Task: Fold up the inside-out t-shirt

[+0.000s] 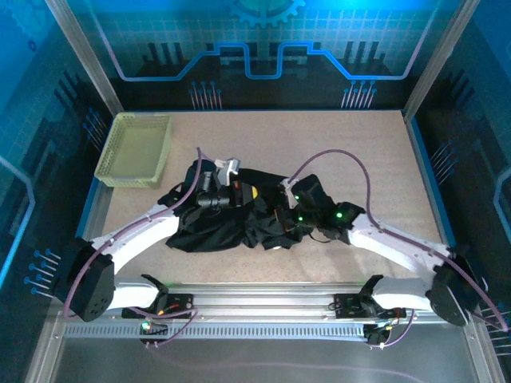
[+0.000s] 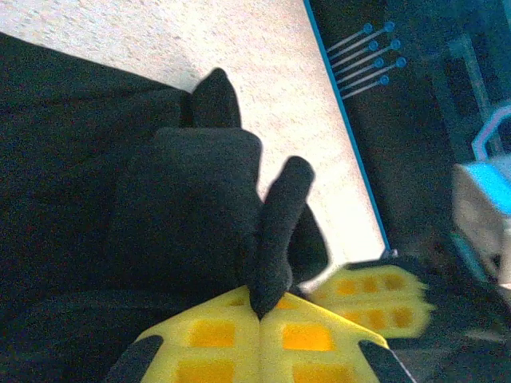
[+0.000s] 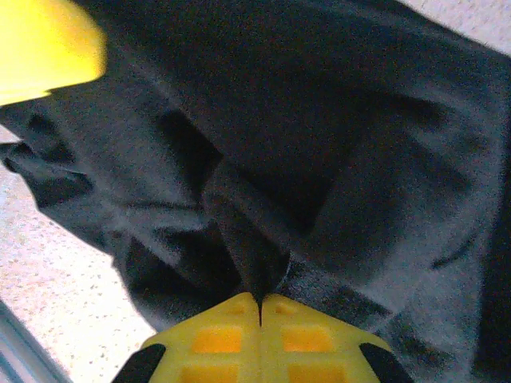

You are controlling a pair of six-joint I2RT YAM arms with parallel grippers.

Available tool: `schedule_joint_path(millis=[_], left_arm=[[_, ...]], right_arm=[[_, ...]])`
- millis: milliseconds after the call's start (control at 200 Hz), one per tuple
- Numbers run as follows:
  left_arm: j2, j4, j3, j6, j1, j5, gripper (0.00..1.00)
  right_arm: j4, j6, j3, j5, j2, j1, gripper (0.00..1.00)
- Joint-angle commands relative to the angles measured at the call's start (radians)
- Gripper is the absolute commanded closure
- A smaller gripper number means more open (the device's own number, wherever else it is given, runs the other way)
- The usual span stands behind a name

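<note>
**Top external: both grippers pinched on a crumpled shirt at mid-table**

From above, the shirt (image 1: 227,223) lies as a dark, bunched heap on the table (image 1: 335,144), near the middle and between the two arms. A basket (image 1: 136,149) sits well apart at the far left corner. The left gripper (image 1: 243,193) comes in over the heap's upper part. The right gripper (image 1: 281,230) is down on its right side.

In the left wrist view the left gripper (image 2: 259,309) has its jaws closed together, with a narrow ridge of black cloth rising out of the seam between them. It is gripping a fold of the shirt. In the right wrist view the right gripper (image 3: 259,300) is likewise closed on a pleat of the shirt (image 3: 319,144), which drapes away in deep creases.

The cloth looks light, limp and thin. It should sag, stretch and trail wherever it is lifted, and a pinch may catch more than one layer. It is unlikely to slip from closed pads, and it is not fragile.

Both holds seem to be on mid-cloth folds. I cannot tell collar, hem or sleeve in this heap. For a fold, better holds would be on two matching edges or corners, such as the shoulders or hem ends, once the shirt is spread flat.
</note>
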Motion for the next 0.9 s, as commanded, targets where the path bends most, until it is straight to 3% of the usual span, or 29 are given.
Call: schedule_joint_path(millis=[0, 85, 215, 265, 445, 635, 890], left_arm=[[0.013, -0.029, 0.001, -0.020, 0.032, -0.012, 1.00], [0.061, -0.078, 0.031, -0.012, 0.043, -0.019, 1.00], [0.126, -0.243, 0.105, 0.052, 0.043, -0.091, 0.80], [0.134, -0.301, 0.126, 0.080, 0.038, -0.126, 0.66], [0.030, -0.402, 0.155, 0.190, -0.058, -0.257, 0.35], [-0.035, -0.410, 0.197, 0.241, -0.173, -0.279, 0.31], [0.094, -0.479, 0.278, 0.238, -0.177, -0.277, 0.39]], right_arm=[[0.027, -0.053, -0.043, -0.014, -0.116, 0.012, 1.00], [0.076, -0.069, -0.097, -0.064, -0.225, 0.012, 1.00], [0.138, -0.084, -0.165, -0.101, -0.353, 0.008, 1.00], [0.151, -0.083, -0.180, -0.106, -0.381, 0.003, 1.00], [0.153, -0.084, -0.187, -0.137, -0.365, -0.007, 1.00], [0.172, -0.091, -0.192, -0.157, -0.352, -0.006, 1.00], [0.172, -0.091, -0.195, -0.156, -0.349, -0.004, 1.00]])
